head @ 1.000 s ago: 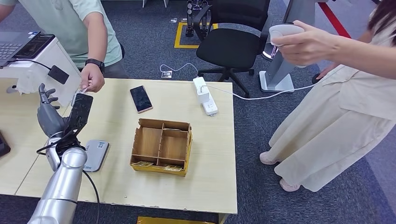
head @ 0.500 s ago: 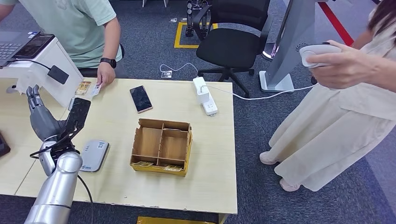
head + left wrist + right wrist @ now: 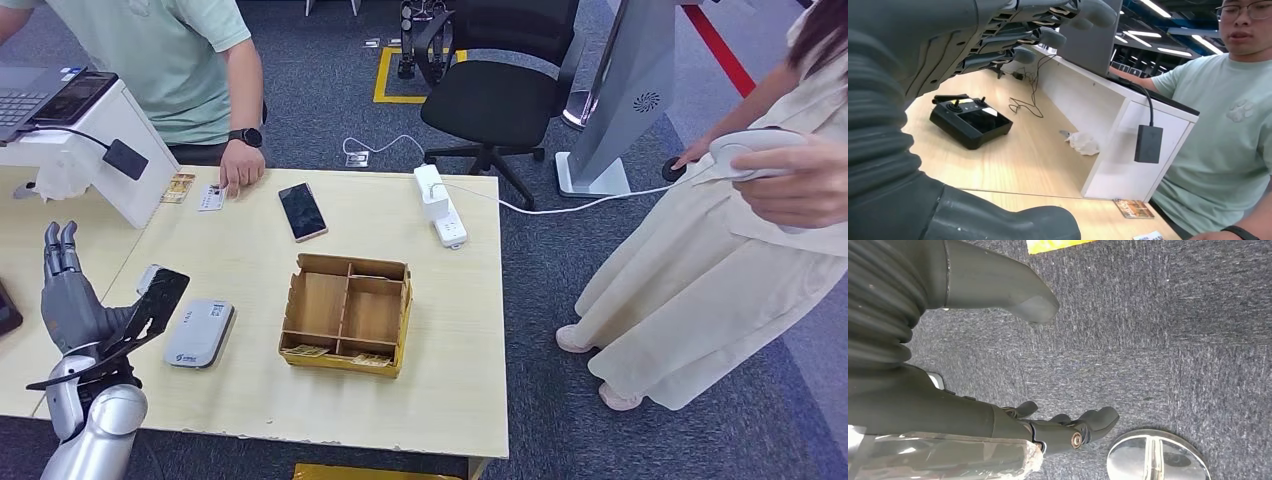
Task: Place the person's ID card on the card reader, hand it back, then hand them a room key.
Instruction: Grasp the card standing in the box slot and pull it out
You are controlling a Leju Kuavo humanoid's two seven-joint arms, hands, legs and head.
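My left hand (image 3: 68, 300) is empty, fingers spread and pointing up, and over the last second it has moved only a little and dipped slightly; it now hangs near the table's left front, just beside the card reader (image 3: 198, 332), the grey pad lying flat on the wood. A second ago it was up by the person's hand (image 3: 240, 180); half a second ago it was already coming away with nothing in it. The ID card (image 3: 211, 197) now lies on the table at the far edge, with the person's fingers touching or just beside it, well apart from the reader. I take that to mean the card has gone back to its owner, so the reader and hand-back steps look done, though I cannot be sure from this alone. What remains would be the room key: the wooden box (image 3: 346, 312) in the middle of the table holds what look like cards in its near compartments, and I judge that is my next reach. My right hand (image 3: 1068, 427) hangs over the carpet, fingers loosely curled, holding nothing.
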